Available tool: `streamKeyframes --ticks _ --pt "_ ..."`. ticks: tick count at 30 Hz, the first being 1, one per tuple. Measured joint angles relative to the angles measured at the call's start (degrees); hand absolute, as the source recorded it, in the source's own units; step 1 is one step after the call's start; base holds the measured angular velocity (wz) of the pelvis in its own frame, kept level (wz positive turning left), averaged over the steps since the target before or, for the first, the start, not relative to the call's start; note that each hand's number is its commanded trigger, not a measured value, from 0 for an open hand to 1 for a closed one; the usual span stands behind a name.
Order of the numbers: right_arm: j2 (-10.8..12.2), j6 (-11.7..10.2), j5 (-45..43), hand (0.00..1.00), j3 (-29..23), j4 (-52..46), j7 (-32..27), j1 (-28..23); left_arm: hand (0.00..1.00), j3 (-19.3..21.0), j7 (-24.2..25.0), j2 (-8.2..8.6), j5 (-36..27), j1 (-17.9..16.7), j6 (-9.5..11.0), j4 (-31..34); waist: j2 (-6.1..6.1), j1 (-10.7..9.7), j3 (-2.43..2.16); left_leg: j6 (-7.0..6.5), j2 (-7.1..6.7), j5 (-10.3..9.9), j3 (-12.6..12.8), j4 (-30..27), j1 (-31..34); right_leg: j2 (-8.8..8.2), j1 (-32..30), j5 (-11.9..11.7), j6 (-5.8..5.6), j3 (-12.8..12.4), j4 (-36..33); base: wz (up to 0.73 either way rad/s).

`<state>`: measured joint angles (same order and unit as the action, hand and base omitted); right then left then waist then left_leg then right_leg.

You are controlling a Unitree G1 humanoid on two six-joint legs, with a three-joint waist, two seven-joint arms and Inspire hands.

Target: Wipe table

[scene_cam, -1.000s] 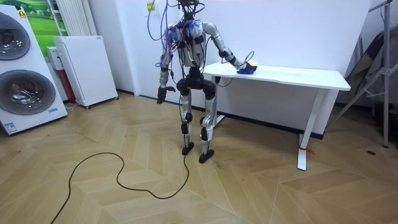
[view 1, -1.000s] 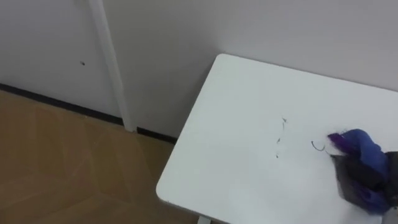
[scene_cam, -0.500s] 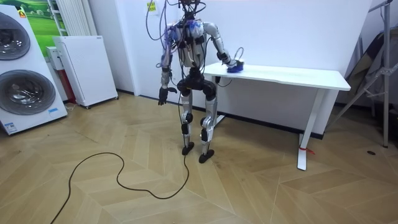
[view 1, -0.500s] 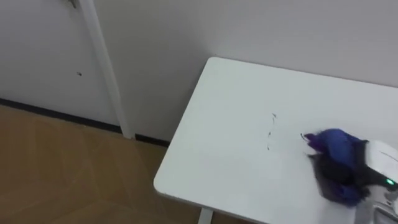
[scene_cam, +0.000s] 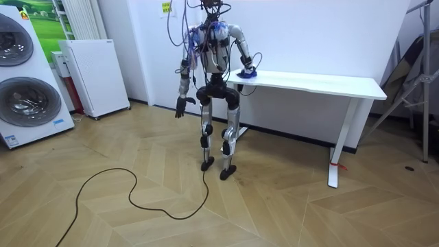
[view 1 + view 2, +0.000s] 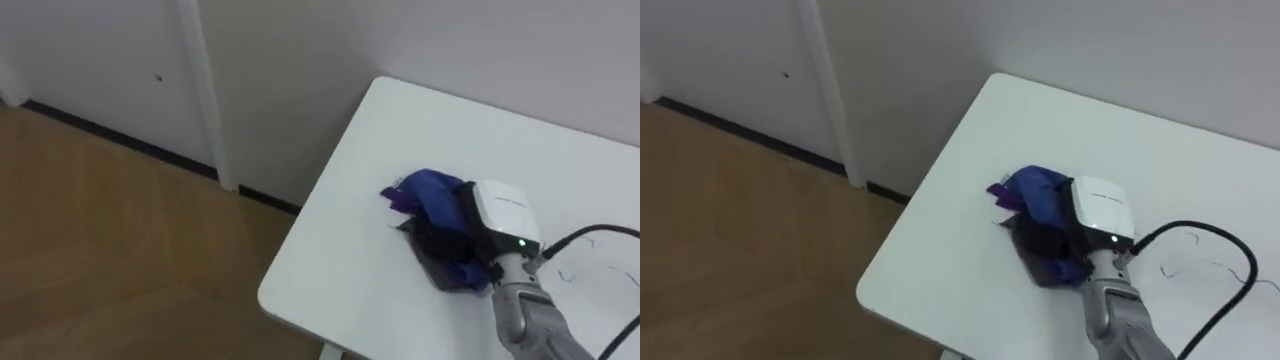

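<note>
Right robot hand (image 6: 503,212) lies palm-down on bunched blue cloth (image 6: 425,192), pressing it to white tabletop (image 6: 335,285) near left end. Pressure likely meant to make cloth drag, not slip. Clamped on cloth or merely resting: cannot tell, folds hide it. Thin scribbles (image 6: 580,274) beside wrist unwiped. Left robot hand (image 5: 179,106) hangs at side, open.

The right hand (image 6: 1098,210) rests on a blue cloth (image 6: 1032,195) near the table's (image 6: 970,270) left edge; faint marks (image 6: 1168,268) lie right of it
</note>
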<state>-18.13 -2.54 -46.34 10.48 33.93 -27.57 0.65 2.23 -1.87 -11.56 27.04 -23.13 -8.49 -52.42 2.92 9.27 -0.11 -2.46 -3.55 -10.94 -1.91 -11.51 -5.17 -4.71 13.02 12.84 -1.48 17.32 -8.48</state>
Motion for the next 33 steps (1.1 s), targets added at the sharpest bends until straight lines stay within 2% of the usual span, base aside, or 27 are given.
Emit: streamKeyframes --ticks 2,5,9,10,13,16,18,20,21,23,25,26,27,28,29,31,33 --pt "-0.72 -1.72 2.00 1.00 -3.65 3.67 -1.99 -1.00 0.00 0.28 -0.26 -0.92 0.09 0.11 0.21 0.05 -0.63 -0.98 -0.36 -0.21 -0.20 0.06 0.51 0.06 -0.55 -0.30 0.71 0.06 -0.11 0.04 -0.16 0.17" --pt "-0.97 -2.71 6.02 1.00 -8.97 7.16 -4.22 -2.62 0.00 1.88 -0.84 -1.34 0.12 -0.17 0.27 0.02 -1.07 -2.36 -0.67 -0.69 -0.27 0.08 0.90 0.16 -0.92 -0.41 1.11 -0.06 -0.32 0.00 -0.32 0.05" --pt "-1.97 -4.08 11.22 1.00 -16.01 11.99 -4.88 -4.37 0.00 6.08 -1.43 -0.70 1.57 -0.55 0.28 -0.68 -0.98 -3.18 -0.74 -0.91 -0.23 -0.04 1.29 0.11 -1.14 -0.51 1.85 -0.10 -0.47 -0.04 -0.23 -0.06" --pt "-2.14 -4.20 13.02 1.00 -17.95 13.52 -5.21 -5.00 0.00 7.58 -1.45 -0.35 2.52 -0.70 0.27 -0.64 -0.77 -3.27 -0.97 -0.92 -0.26 -0.05 1.27 -0.01 -1.24 -0.54 2.02 -0.08 -0.54 0.00 -0.22 0.00" --pt "-2.51 -4.24 14.77 1.00 -20.52 15.43 -5.61 -5.59 0.00 8.65 -1.48 0.10 2.64 -1.28 0.08 -0.42 -0.58 -4.17 -1.20 -0.94 -0.42 -0.06 1.14 -0.32 -1.34 -0.71 2.32 0.10 -0.85 0.19 -0.25 0.00" --pt "-2.74 -3.88 14.78 1.00 -20.87 15.30 -5.72 -5.92 0.00 8.23 -1.66 0.58 2.57 -1.83 -0.15 -0.25 -0.88 -5.14 -1.37 -0.91 -0.75 0.00 0.30 -1.42 -0.88 -0.87 2.66 0.16 -0.94 1.58 -0.26 0.08" --pt "-2.66 -2.00 14.64 1.00 -20.23 14.53 -5.50 -5.13 0.00 7.15 -1.69 0.90 2.51 -1.36 -0.26 -0.14 -1.21 -4.44 -1.44 -0.92 -0.72 0.00 0.39 -1.67 -1.03 -0.87 2.80 0.18 -0.96 1.36 -0.31 0.01" --pt "-2.56 1.37 14.51 1.00 -18.56 12.91 -4.86 -3.78 0.00 5.10 -1.71 1.69 2.31 -1.14 -0.77 -0.40 -1.49 -3.22 -1.13 -0.90 -0.26 0.00 1.63 -1.55 -1.50 -0.64 2.46 0.19 -0.92 -0.20 -0.49 -0.30" --pt "-2.48 2.53 14.41 1.00 -17.98 12.05 -4.37 -3.54 0.00 4.35 -1.69 1.82 2.28 -0.94 -1.03 -0.52 -2.00 -2.59 -1.17 -0.89 -0.07 -0.01 2.00 -1.58 -1.57 -0.54 2.28 0.12 -0.81 -0.60 -0.55 -0.45" --pt "-1.45 6.42 13.25 1.00 -14.43 7.27 -1.40 -2.49 0.00 3.09 -1.42 2.15 2.32 0.65 -1.30 -1.27 -2.34 -0.90 -0.89 -0.68 0.34 0.10 2.25 -1.27 -1.40 -0.07 1.10 -0.12 -0.36 -2.09 -0.81 -0.45" --pt "-0.20 8.36 9.59 1.00 -9.90 2.79 1.83 -1.02 0.00 2.97 -1.29 2.08 2.08 1.80 -1.56 -2.57 -2.35 0.19 -0.70 -0.40 0.87 0.28 3.14 -1.07 -0.84 0.21 -0.37 0.00 0.07 -2.99 -1.55 -0.36" --pt "0.82 8.95 8.23 1.00 -6.18 0.89 3.77 1.03 0.00 2.10 -1.28 1.88 1.80 3.10 -2.07 -2.67 -2.12 0.62 -0.42 -0.07 0.90 0.48 3.13 -0.97 -0.07 0.55 -1.40 -0.13 0.34 -3.24 -1.60 -0.25" --pt "1.28 8.86 7.34 1.00 -4.21 0.44 4.67 2.34 0.00 1.69 -1.27 1.87 1.76 3.58 -2.18 -2.68 -2.03 0.81 -0.14 0.09 0.98 0.61 3.13 -0.82 0.26 0.65 -1.87 -0.21 0.47 -3.24 -1.60 -0.03" --pt "2.29 8.64 5.57 1.00 -1.44 -0.22 6.31 4.81 0.00 0.77 -1.12 1.96 1.82 4.00 -2.27 -2.46 -1.98 1.31 0.48 0.22 1.00 1.13 2.85 -0.41 0.66 0.76 -2.39 -0.43 0.81 -2.98 -1.48 0.14" --pt "2.90 8.04 5.25 1.00 -0.23 -0.81 7.73 6.40 0.00 0.02 -0.89 2.06 1.82 4.06 -2.26 -1.30 -1.63 1.80 0.69 0.27 0.92 1.63 2.58 -0.04 1.14 0.77 -3.07 -0.46 0.87 -2.89 -1.45 0.23" --pt "3.02 7.25 5.13 1.00 0.21 -1.66 9.05 7.51 0.00 -0.43 -0.53 2.10 1.83 3.68 -2.13 -0.28 -1.37 2.70 0.52 0.24 0.83 1.85 1.59 0.12 1.74 0.65 -3.08 -0.41 0.79 -1.96 -1.23 0.37" --pt "3.03 6.89 5.16 1.00 0.08 -0.96 9.41 8.10 0.00 -0.37 -0.23 2.10 1.83 2.48 -2.62 -0.33 -1.36 3.63 0.54 0.21 0.69 1.88 1.00 0.45 1.72 0.47 -3.06 -0.27 0.56 -1.37 -1.27 0.25"
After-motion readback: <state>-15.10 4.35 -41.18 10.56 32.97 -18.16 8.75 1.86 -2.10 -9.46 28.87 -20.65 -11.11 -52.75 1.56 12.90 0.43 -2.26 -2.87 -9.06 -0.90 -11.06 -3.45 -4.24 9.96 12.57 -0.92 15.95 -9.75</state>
